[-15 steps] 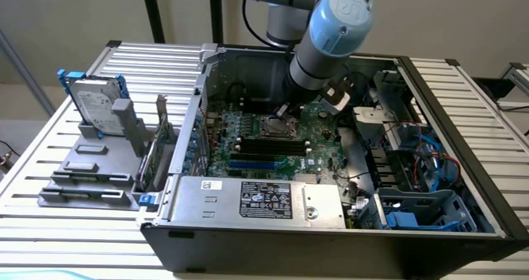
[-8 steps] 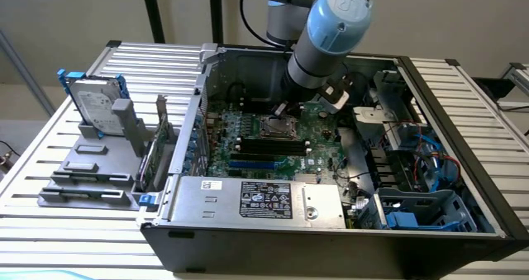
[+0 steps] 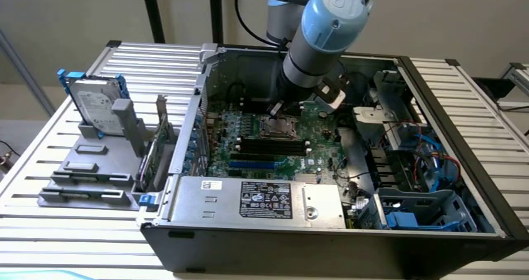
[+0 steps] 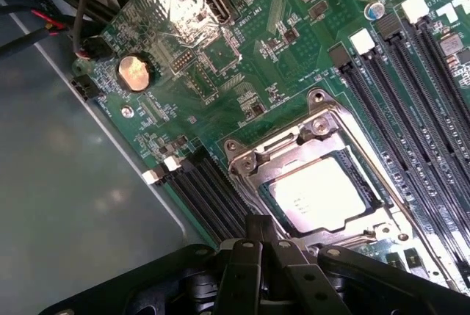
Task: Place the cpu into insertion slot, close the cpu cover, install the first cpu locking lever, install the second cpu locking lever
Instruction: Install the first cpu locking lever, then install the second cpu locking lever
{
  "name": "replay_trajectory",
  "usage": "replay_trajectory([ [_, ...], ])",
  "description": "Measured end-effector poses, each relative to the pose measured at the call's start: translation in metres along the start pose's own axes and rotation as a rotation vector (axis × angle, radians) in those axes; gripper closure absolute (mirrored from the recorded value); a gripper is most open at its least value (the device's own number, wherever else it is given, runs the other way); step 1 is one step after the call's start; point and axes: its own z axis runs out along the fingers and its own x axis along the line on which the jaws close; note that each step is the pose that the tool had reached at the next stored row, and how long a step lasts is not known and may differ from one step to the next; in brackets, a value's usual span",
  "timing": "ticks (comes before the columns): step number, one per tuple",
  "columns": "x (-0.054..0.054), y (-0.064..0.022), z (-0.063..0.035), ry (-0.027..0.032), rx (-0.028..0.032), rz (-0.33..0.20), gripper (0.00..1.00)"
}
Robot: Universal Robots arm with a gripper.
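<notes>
- My gripper [image 4: 261, 238] is closed, its two dark fingers [image 4: 246, 271] pressed together to a narrow tip with nothing between them.
- That tip sits at the edge of the cpu socket, right beside the silvery frame; I cannot tell whether it actually touches the metal.
- The cpu [image 4: 321, 194] lies flat in the socket, silvery face up, catching a bright glare.
- The cpu cover [image 4: 290, 155] is down over it, its square window framing the chip.
- A thin locking lever [image 4: 396, 190] runs along the socket's side toward the memory slots; whether it is latched I cannot tell.
- Black memory slots [image 4: 400, 95] lie in parallel rows just beyond that lever, and a second bank of black slots [image 4: 202, 190] sits close on the socket's other side, leaving little room around my tip.
- Further out on the green motherboard [image 4: 242, 51] a round coin battery [image 4: 135, 73] sits near the board's edge, with dark cables [image 4: 44, 25] draped past it over the grey case wall.
- In the exterior view my arm [image 3: 323, 38] reaches down into the open computer case [image 3: 463, 137] and covers part of the socket [image 3: 277, 127].
- The power supply [image 3: 256, 199] with its label lies in the near part of the case; blue cables [image 3: 430, 150] and a blue-grey drive cage [image 3: 430, 209] crowd the exterior view's right.
- On the slatted table [image 3: 49, 230] at the exterior view's left, a hard drive [image 3: 95, 103] stands upright in a grey holder [image 3: 91, 168].
</notes>
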Motion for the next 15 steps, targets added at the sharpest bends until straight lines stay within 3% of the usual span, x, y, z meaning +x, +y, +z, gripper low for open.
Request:
replay_trajectory([
  [15, -0.0006, 0.0003, -0.0006, -0.0006, 0.0, 0.0, 0.89],
])
